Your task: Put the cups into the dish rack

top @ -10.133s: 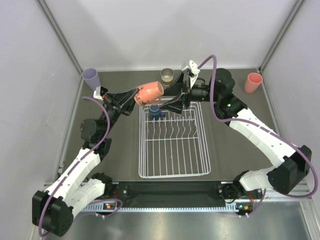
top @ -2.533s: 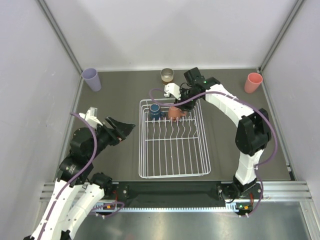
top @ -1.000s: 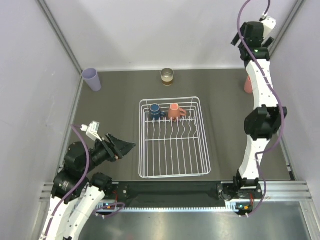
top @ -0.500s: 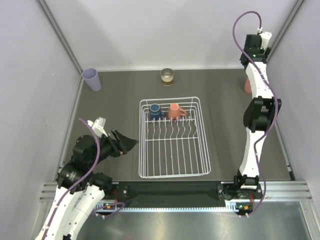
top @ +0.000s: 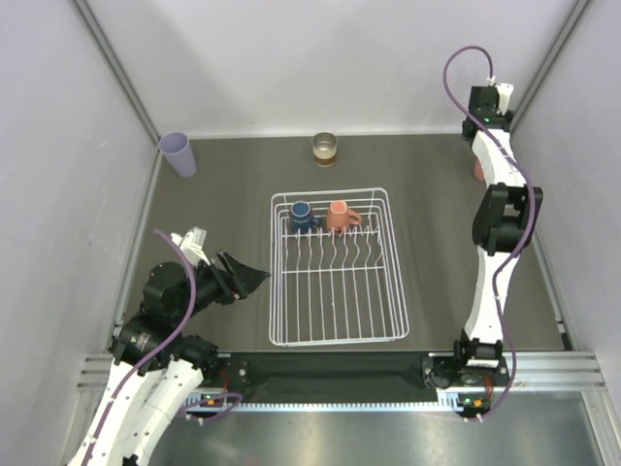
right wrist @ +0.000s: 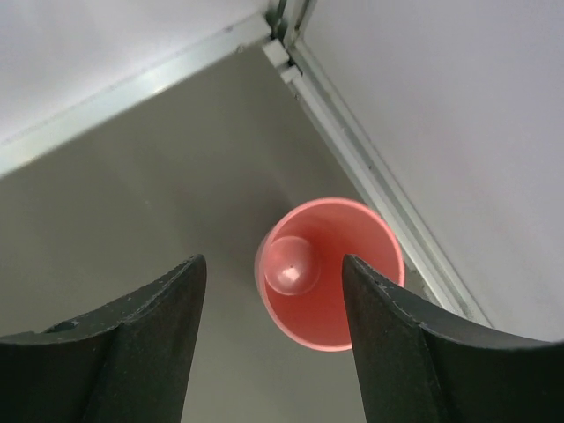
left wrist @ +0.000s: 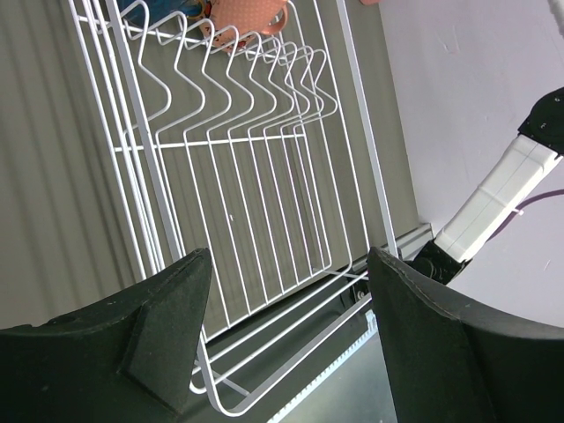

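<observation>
Pink glossy tumbler [right wrist: 328, 271]: wrist cam shows round mouth below spread right gripper [right wrist: 270, 262]; top cam mostly hides it. Left gripper [left wrist: 289, 256] spread, empty, by white wire rack [top: 338, 342].

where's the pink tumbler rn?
Far right corner of the table, upright beside the frame rail. In the right wrist view the pink tumbler sits framed between the open jaws of the right gripper, not gripped.
</observation>
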Robot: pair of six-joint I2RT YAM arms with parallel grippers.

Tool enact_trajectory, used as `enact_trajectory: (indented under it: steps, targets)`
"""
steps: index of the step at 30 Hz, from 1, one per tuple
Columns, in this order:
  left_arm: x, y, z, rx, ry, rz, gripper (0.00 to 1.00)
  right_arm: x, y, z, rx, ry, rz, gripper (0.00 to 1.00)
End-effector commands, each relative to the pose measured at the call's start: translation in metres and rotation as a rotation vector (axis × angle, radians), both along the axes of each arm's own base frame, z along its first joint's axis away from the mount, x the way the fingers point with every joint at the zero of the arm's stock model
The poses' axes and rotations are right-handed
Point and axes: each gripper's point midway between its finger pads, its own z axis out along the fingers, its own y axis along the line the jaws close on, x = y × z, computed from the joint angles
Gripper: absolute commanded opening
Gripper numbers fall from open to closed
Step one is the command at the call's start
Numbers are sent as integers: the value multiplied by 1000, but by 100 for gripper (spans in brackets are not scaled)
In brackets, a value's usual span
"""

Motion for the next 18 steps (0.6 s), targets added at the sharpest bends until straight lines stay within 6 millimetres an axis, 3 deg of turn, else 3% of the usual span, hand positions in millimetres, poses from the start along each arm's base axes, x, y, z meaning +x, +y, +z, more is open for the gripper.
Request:
enact_trajectory:
  steps: [1, 4, 18]
  targets:
    - [3, 0, 11, 1, -63, -5, 76, 2, -3, -9, 15, -8, -8, 63]
    - [2, 1, 11, 3, -61, -2, 76, 2, -1, -18, 27, 6, -6, 58]
    - [3, 2, 6, 18, -47, 6, 76, 5, -12, -38, 15, 49, -12, 51]
